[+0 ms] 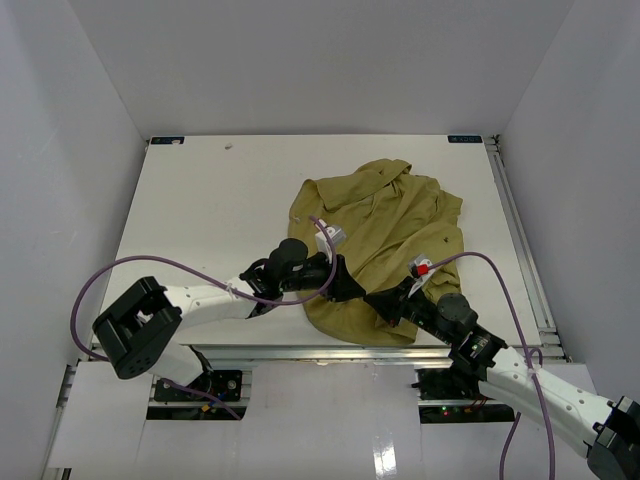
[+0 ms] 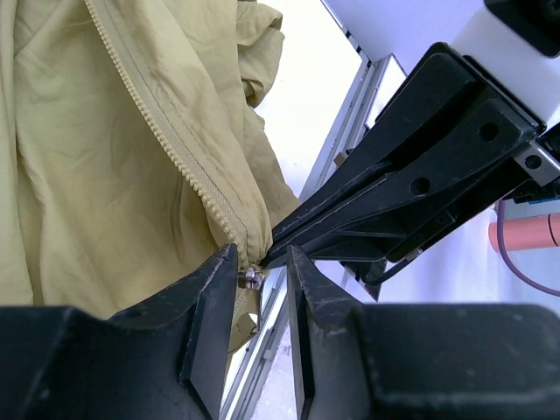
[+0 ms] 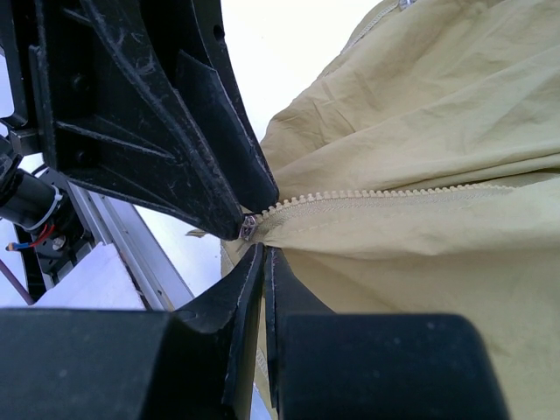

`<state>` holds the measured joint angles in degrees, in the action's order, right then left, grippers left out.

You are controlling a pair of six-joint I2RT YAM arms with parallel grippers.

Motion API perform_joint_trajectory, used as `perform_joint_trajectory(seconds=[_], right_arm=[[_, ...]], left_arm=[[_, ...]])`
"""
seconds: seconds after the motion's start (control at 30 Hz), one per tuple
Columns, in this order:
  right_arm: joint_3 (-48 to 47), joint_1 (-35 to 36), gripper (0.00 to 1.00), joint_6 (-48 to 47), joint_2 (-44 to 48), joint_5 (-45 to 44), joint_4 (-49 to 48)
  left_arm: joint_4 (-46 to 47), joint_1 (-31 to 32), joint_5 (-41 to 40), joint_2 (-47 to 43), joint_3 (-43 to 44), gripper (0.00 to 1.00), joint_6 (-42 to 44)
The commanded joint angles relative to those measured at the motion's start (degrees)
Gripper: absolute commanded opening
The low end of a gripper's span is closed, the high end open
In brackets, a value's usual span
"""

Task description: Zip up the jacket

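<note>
On table point(image 1: 200, 200), crumpled olive-yellow jacket point(image 1: 385, 215), pale zip teeth point(image 2: 166, 140), left gripper point(image 2: 261, 258) parted at slider point(image 2: 252, 278), right gripper point(image 3: 263, 255) clenched

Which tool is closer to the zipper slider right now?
Left. The left tool has the zipper slider between its open jaws; the right tool is shut just beside it.

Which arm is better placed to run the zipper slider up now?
Left. The left gripper stands open around the slider at the jacket hem; the right gripper is pinched shut on that hem, anchoring it.
</note>
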<state>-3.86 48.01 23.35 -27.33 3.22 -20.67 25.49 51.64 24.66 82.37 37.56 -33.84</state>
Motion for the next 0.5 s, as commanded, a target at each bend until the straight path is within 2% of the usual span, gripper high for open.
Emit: perform_joint_trajectory(seconds=[0.0,0.1,0.17,0.23,0.33,0.43,0.47], right_arm=[[-1.2,-0.1,0.08,-0.9,0.3,1.1,-1.3],[-1.2,-0.1,0.08,-1.0,0.5,1.2,-1.2],[-1.2,0.0,0.08,-1.0,0.7,1.1,-0.9],[-1.2,0.0,0.08,-0.9,0.9,0.9,-0.7],[-1.2,0.0,0.1,-0.8,1.4,0.6,-0.5],[-1.3,0.0,0.26,0.2,2.1,0.0,0.1],[-1.3,0.0,0.28,0.7,2.3,-0.5,0.3]], left_arm=[[1.7,-0.2,1.4,1.5,2.6,0.34,-1.0],[1.6,-0.3,2.2,2.7,3.1,0.22,-1.0],[2.3,-0.4,2.8,2.9,3.0,0.09,-1.1],[3.0,-0.5,3.6,3.0,2.9,0.01,-1.5],[3.5,-0.7,4.0,3.1,2.8,0.0,-1.9],[4.6,-0.8,4.6,2.8,2.1,0.0,-1.9],[5.1,-0.8,4.7,2.7,2.0,0.0,-2.0]])
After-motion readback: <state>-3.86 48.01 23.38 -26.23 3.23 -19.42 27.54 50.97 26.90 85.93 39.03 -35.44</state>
